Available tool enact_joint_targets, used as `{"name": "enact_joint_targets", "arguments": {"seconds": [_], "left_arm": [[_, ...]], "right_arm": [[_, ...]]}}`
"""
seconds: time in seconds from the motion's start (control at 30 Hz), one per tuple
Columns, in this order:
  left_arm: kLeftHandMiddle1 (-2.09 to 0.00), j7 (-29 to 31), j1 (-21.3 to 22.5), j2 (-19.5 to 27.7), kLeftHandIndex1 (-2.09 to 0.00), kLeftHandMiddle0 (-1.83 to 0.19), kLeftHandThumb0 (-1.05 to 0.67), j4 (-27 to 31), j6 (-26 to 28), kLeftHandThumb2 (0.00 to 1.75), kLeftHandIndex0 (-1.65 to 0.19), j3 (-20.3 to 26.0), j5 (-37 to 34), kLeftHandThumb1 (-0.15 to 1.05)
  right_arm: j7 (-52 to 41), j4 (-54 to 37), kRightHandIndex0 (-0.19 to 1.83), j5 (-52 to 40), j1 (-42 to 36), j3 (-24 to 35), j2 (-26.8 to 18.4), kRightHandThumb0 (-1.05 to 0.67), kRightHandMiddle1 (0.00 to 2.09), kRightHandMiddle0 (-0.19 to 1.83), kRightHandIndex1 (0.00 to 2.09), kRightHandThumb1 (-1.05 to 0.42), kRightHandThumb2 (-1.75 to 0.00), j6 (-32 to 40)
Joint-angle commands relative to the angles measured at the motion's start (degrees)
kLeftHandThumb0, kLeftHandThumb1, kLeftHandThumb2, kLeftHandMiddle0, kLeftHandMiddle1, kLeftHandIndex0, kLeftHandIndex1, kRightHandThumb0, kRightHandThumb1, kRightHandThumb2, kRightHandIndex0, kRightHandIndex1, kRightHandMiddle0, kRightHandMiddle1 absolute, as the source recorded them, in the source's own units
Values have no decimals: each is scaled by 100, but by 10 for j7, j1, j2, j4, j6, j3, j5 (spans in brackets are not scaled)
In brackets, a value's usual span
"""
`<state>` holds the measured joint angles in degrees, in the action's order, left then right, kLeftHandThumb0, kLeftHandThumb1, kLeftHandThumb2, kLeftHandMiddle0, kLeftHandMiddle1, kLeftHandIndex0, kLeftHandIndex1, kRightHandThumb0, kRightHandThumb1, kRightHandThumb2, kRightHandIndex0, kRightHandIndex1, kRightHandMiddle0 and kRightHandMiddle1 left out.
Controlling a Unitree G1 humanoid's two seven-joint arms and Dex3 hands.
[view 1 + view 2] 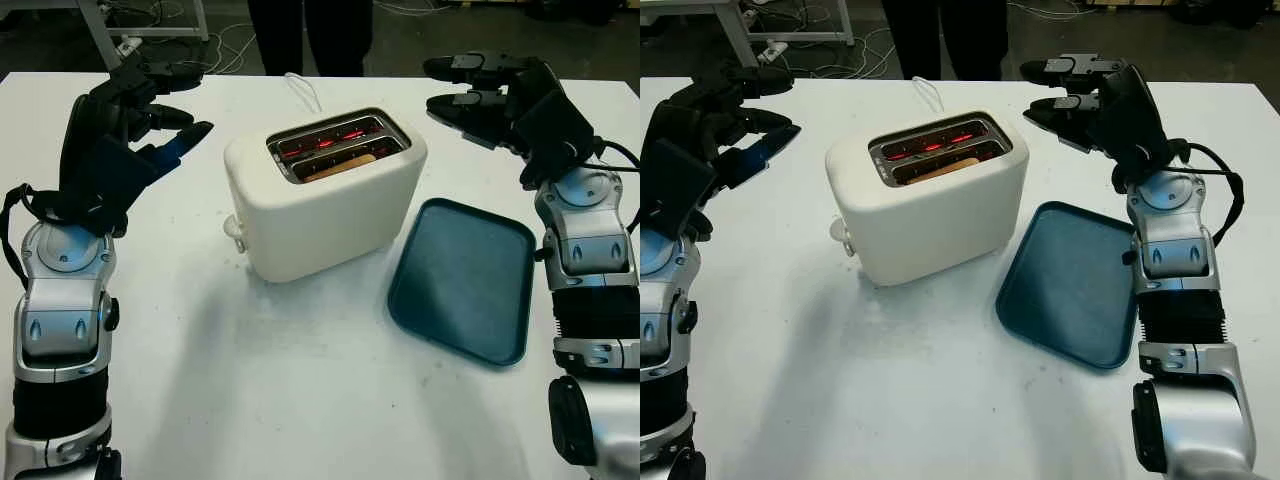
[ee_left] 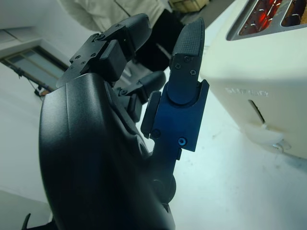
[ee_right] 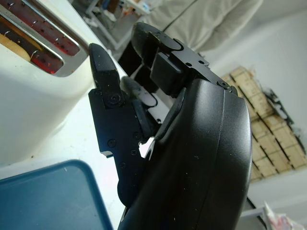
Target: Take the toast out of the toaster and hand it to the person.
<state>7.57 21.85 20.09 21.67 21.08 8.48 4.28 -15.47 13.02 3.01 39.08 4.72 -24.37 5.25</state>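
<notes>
On the white surface point(image 1: 300, 400) stands a cream toaster point(image 1: 330, 210), its elements glowing red, with the toast point(image 1: 345, 165) sunk in the nearer slot (just its brown top edge visible). Left hand point(image 1: 140, 110) hovers open to one side, right hand point(image 1: 480, 95) open opposite. Beside the toaster lies a dark tray point(image 1: 465, 280); a person point(image 1: 305, 35) stands beyond.

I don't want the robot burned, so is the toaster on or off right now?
On. The toaster has red-glowing elements in both slots, and the toast sits low in the nearer slot.
</notes>
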Motion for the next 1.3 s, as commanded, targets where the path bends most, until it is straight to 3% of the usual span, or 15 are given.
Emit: {"name": "enact_joint_targets", "arguments": {"seconds": [0.0, 0.93, 1.27], "left_arm": [[-102, 0, -1, 3, -65, -39, -50, 4, 3, 8, -44, 2, 1, 92], [-98, -11, -29, -7, -65, -40, -50, 24, 1, 9, -43, 6, 4, 92], [-95, -20, -28, -10, -61, -38, -50, 36, 17, 11, -41, 7, 8, 92]], "right_arm": [[0, -8, 89, -4, -2, 2, -2, -33, 1, 86, 9, -87, 0, 9], [15, -22, 90, -6, -27, 6, 10, -33, 1, 87, 11, -86, 0, -2], [11, -57, 77, -18, -52, 23, 7, -33, 0, 75, 4, -87, -1, 25]]}}
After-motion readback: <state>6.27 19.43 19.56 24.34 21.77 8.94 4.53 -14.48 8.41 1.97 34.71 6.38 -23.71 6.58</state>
